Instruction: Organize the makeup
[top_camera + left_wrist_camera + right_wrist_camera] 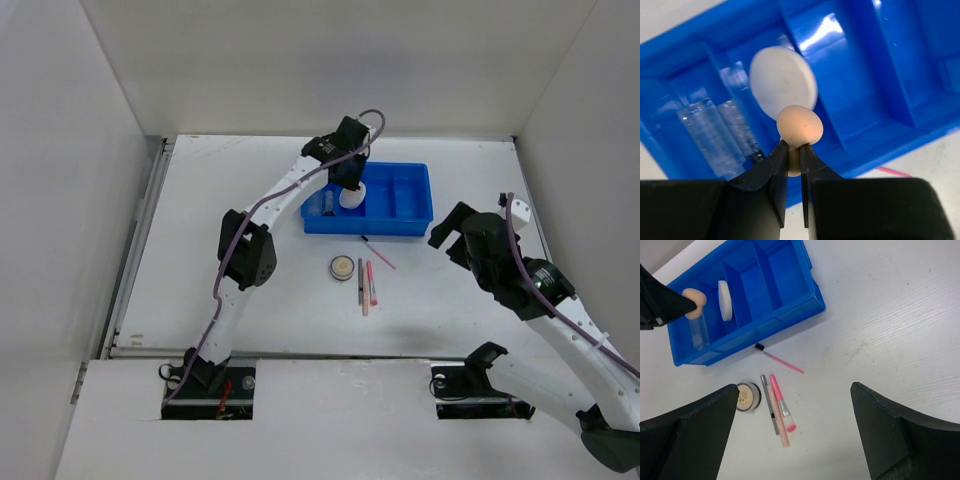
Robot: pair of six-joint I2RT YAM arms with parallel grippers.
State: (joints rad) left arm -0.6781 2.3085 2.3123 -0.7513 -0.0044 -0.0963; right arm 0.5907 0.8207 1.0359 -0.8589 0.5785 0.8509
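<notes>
Left arm reaches far over the bench [170, 250], its pincer [794, 152] clamped on the peach sponge [800, 125] above the blue tray [410, 225], just over the cream puff [782, 80] beside the clear tube [715, 135]. Right arm is bent, its pincer [794, 390] spread wide, right of the tray. Compact [342, 267] and pencils [366, 285] lie on the bench. Markings on the dark pencil [769, 405] are too small to read.

A blue plastic tray [395, 228] stands on the far half of the white worktop [190, 290], with its long side roughly along the white back wall [330, 60]. Inner walls split it into several compartments side by side. Its glossy floor shows glare in the left wrist view. A white left wall [60, 200] and right wall [590, 120] close in the worktop. A metal rail [135, 260] runs along the worktop's left edge, and a white board [340, 420] lies across its near edge.
</notes>
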